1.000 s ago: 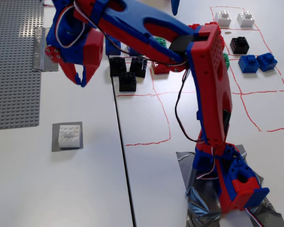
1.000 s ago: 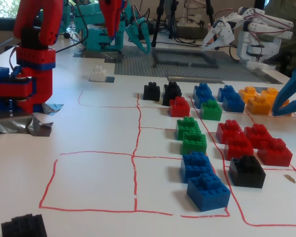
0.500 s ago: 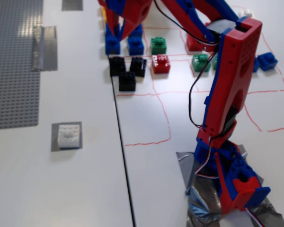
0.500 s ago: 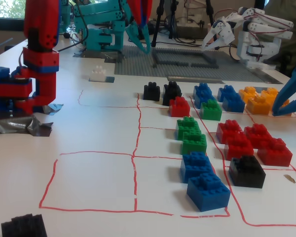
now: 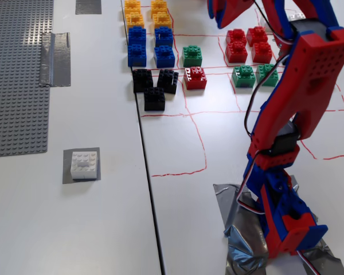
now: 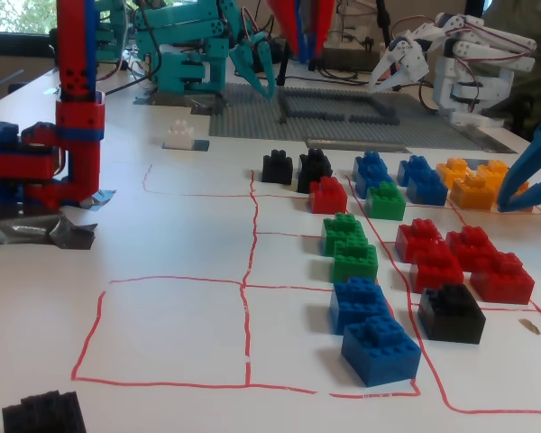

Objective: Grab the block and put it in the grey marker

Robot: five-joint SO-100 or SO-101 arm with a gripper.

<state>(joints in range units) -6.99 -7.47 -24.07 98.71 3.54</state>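
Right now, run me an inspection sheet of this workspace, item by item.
Surface: white table with red drawn grid lines.
Job's things: white block sits on the grey marker.
Clutter: yellow, blue, green, red and black bricks; grey baseplate; duct tape strip.
Grippers: gripper raised at the top edge, nothing visibly held; jaw state unclear.
Cables: wires along the arm.
Surroundings: teal arm and white arm behind.
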